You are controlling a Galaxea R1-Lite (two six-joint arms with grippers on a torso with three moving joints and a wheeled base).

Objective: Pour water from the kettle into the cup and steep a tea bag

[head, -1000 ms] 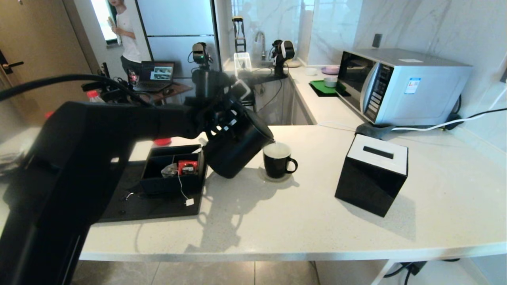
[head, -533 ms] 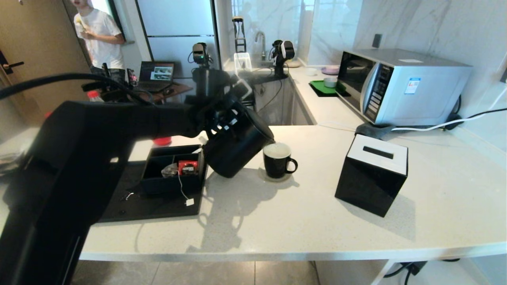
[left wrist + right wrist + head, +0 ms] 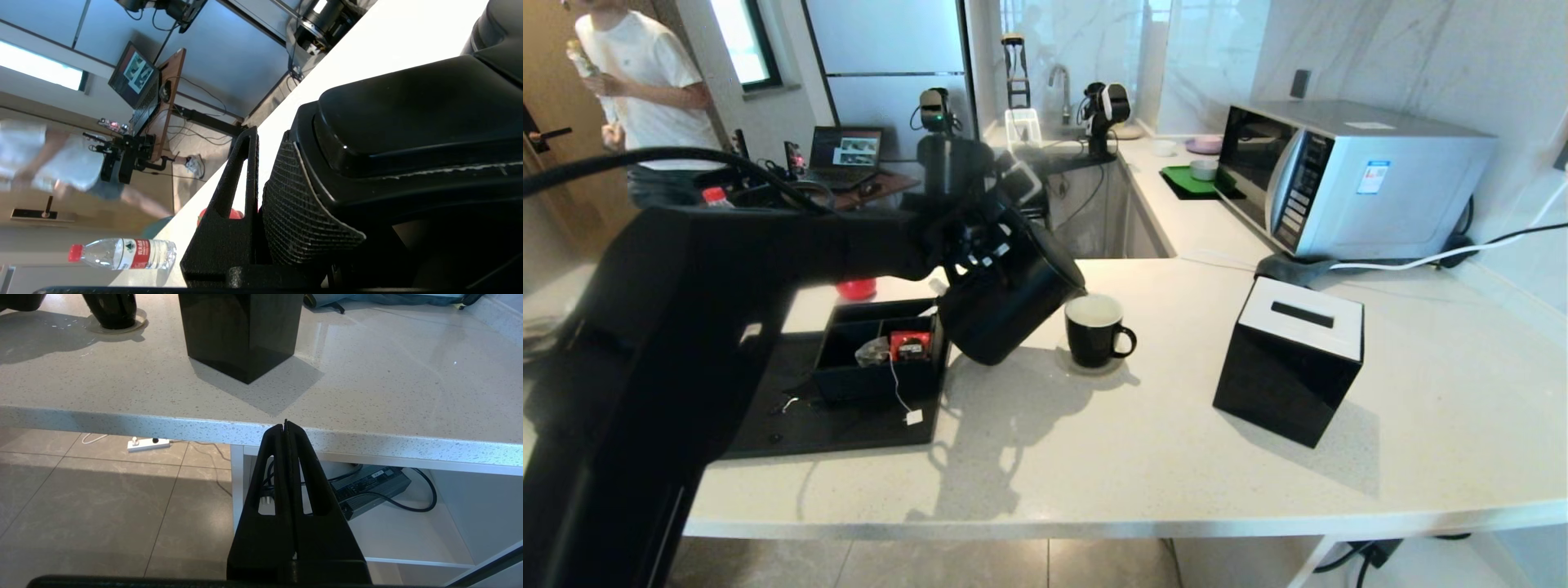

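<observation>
The left claw is clamped on the handle of the kettle, holding the matte black jug clear of the desk and tilted, its small spout just above the near rim of the cup. In the left wrist view one ribbed finger lies beside the kettle's handle, with a mesh-textured pad pressed against it.

The cup is a glossy black mug with a white inside, upright on a round coaster about mid-desk, its loop handle turned toward the right edge. Any water in it cannot be made out against the white wall.

Toward the left edge lies a flat black tray carrying a black divided box; in one compartment sit the tea bag (pale, crumpled) and a red packet. The bag's thin string runs over the box wall to a small white tag on the tray.

Right of the cup, well apart, stands a black cube tissue box with a white top. A microwave occupies the far right corner.

The right claw is held higher than the desk top, near its front edge, fingers pressed together and empty.

A person in a white shirt stands in the background.
</observation>
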